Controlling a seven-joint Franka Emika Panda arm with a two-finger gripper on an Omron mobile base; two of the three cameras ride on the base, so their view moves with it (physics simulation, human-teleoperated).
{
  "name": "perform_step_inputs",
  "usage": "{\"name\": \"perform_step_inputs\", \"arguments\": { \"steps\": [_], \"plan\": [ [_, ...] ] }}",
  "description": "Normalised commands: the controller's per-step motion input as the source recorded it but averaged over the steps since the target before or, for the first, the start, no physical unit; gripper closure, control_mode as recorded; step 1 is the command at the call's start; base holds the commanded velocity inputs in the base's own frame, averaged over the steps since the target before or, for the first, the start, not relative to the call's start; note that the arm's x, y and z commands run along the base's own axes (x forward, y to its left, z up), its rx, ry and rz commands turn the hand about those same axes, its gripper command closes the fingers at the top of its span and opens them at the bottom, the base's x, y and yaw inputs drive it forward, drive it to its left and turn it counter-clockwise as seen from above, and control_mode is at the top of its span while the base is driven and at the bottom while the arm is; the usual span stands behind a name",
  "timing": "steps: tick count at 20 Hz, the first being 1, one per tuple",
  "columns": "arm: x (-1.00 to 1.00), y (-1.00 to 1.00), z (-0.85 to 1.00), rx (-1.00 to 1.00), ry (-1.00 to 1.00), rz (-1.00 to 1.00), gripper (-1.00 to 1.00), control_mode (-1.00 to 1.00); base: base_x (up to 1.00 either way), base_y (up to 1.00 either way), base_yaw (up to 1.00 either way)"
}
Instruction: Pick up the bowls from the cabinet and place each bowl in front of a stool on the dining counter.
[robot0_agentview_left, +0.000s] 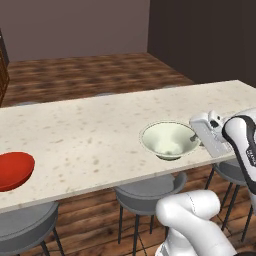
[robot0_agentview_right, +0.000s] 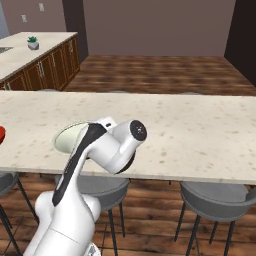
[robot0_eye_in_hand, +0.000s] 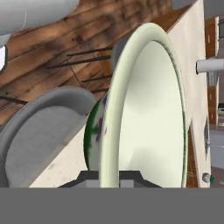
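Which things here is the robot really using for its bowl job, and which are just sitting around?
For the job:
cream bowl, gripped at its rim by the gripper
red bowl, at the counter's near edge
dining counter
stools below it

Just around:
potted plant on the far counter
wooden drawers
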Motion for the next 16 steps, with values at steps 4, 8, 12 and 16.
{"name": "perform_step_inputs", "arguments": {
  "steps": [4,8,12,16],
  "plan": [
    [0.41,0.0,-0.25,-0.02,0.01,-0.05,1.0,-1.0,0.0,0.0,0.0],
    [0.15,0.01,-0.14,0.0,0.0,0.0,1.0,-1.0,0.0,0.0,0.0],
    [0.09,0.0,-0.16,0.0,0.0,0.0,1.0,-1.0,0.0,0.0,0.0],
    [0.07,0.04,-0.21,0.0,0.0,0.0,1.0,-1.0,0.0,0.0,0.0]
  ]
}}
